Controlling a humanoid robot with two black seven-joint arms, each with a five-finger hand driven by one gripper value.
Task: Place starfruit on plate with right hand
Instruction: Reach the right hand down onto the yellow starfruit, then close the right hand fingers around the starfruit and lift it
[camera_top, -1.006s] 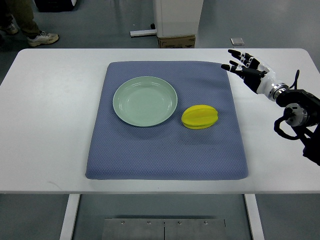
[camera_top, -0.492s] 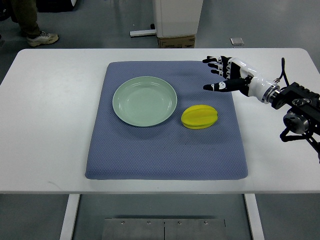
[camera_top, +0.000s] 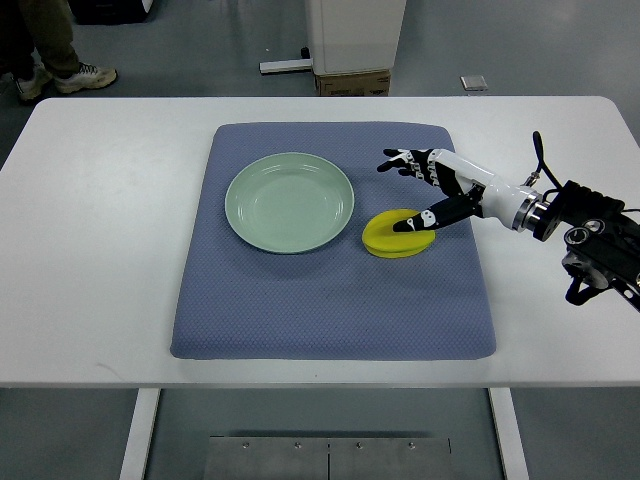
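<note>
A yellow starfruit (camera_top: 392, 238) lies on the blue mat (camera_top: 330, 290), just right of the empty pale green plate (camera_top: 290, 202). My right hand (camera_top: 418, 190) reaches in from the right and hovers over the fruit's upper right side with its fingers spread. The thumb (camera_top: 418, 220) lies across the top of the fruit and the other fingers (camera_top: 400, 160) point left above it. The hand holds nothing. The left arm is out of view.
The mat lies on a white table (camera_top: 100, 250). A person's legs and shoes (camera_top: 60, 60) stand beyond the table's far left corner. A white cabinet base (camera_top: 352, 40) stands behind the far edge.
My right hand has moved left and down from the mat's far right corner to over the starfruit. Its fingers stay spread. The starfruit and plate have not moved.
</note>
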